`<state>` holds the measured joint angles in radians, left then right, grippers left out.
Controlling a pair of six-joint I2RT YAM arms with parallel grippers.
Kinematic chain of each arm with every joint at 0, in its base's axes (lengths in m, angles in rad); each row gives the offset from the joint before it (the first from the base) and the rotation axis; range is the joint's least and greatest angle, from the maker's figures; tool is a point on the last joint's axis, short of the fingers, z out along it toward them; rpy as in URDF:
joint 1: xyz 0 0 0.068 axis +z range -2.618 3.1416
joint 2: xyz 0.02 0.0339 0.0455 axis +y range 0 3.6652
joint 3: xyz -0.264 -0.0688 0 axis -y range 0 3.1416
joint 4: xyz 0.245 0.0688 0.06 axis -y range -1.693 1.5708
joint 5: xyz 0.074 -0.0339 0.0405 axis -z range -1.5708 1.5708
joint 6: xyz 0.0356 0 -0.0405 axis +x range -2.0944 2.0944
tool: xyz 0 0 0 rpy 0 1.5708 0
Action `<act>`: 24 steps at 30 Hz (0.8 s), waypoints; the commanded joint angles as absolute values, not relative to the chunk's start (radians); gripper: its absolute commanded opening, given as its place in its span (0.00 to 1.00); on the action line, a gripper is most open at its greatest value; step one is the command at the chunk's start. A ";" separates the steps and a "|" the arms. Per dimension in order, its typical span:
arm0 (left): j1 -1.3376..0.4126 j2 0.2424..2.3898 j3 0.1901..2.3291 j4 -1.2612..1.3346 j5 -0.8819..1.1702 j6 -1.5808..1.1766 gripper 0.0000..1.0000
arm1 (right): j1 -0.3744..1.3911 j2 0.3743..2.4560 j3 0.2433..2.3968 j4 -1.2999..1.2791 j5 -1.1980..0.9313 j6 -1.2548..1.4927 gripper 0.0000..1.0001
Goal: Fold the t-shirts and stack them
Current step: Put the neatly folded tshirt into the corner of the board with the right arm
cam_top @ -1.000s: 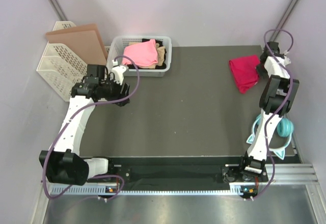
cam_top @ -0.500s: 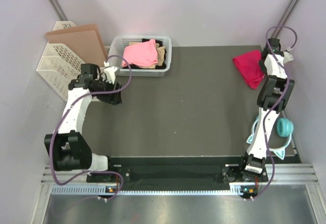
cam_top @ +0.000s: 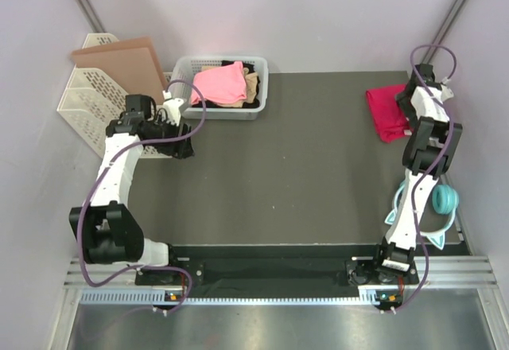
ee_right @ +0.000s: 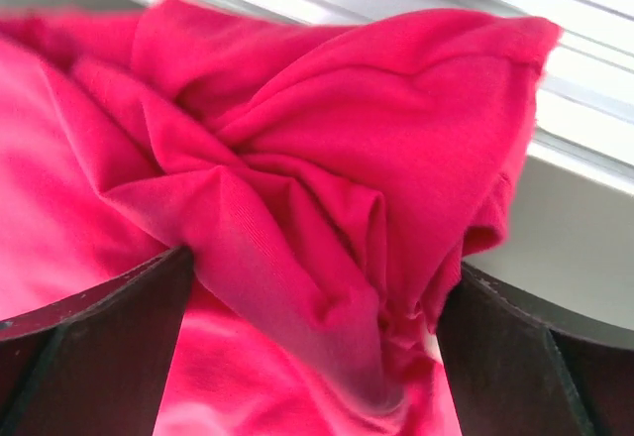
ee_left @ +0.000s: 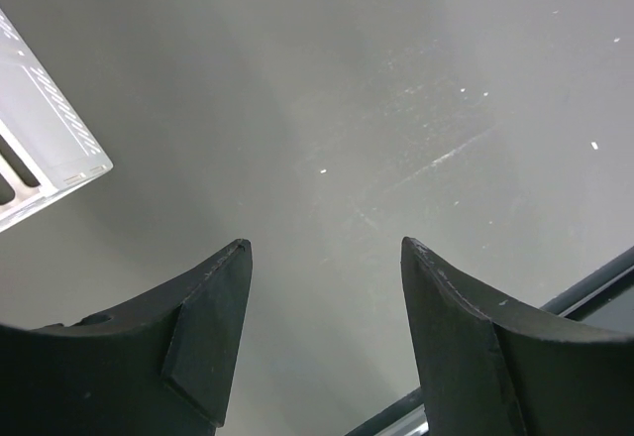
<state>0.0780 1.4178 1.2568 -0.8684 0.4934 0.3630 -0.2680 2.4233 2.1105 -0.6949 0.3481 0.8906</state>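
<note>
The crimson-magenta t-shirt lies bunched at the table's far right edge. My right gripper is right at it. In the right wrist view its jaws stand wide apart, open, and a loose fold of the crimson shirt fills the space at the right gripper. A light pink t-shirt tops the pile in the white mesh basket, with tan cloth and black cloth beside it. My left gripper hangs open and empty over bare table, as the left wrist view of the left gripper shows.
A white file rack with a brown board leans at the far left; its corner shows in the left wrist view. A teal object lies at the table's near right corner. The table's edge rail runs close to my left fingers.
My right gripper carried the crimson shirt toward the far right edge and has opened its jaws. My left arm has drawn back left toward the rack.
</note>
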 commanded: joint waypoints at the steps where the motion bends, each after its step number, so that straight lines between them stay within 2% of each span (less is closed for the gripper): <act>1: 0.080 1.339 1.256 -0.867 0.557 0.351 0.67 | -0.236 2.255 2.025 -0.814 0.428 0.798 1.00; 6: 0.080 1.290 1.226 -0.864 0.586 0.347 0.68 | -0.204 2.064 1.853 -0.756 0.489 0.736 1.00; 13: 0.080 1.261 1.218 -0.879 0.584 0.359 0.68 | -0.186 2.068 1.848 -0.864 0.456 0.689 1.00; 16: 0.080 1.258 1.215 -0.873 0.581 0.359 0.68 | -0.160 2.039 1.810 -0.798 0.443 0.635 1.00; 18: 0.081 1.259 1.209 -0.865 0.577 0.354 0.68 | -0.155 2.066 1.854 -0.798 0.411 0.608 0.98; 22: 0.081 1.281 1.200 -0.844 0.574 0.344 0.68 | -0.149 2.212 2.044 -0.894 0.350 0.572 0.88; 24: 0.084 1.290 1.197 -0.838 0.574 0.339 0.68 | -0.144 2.267 2.112 -0.917 0.334 0.548 0.86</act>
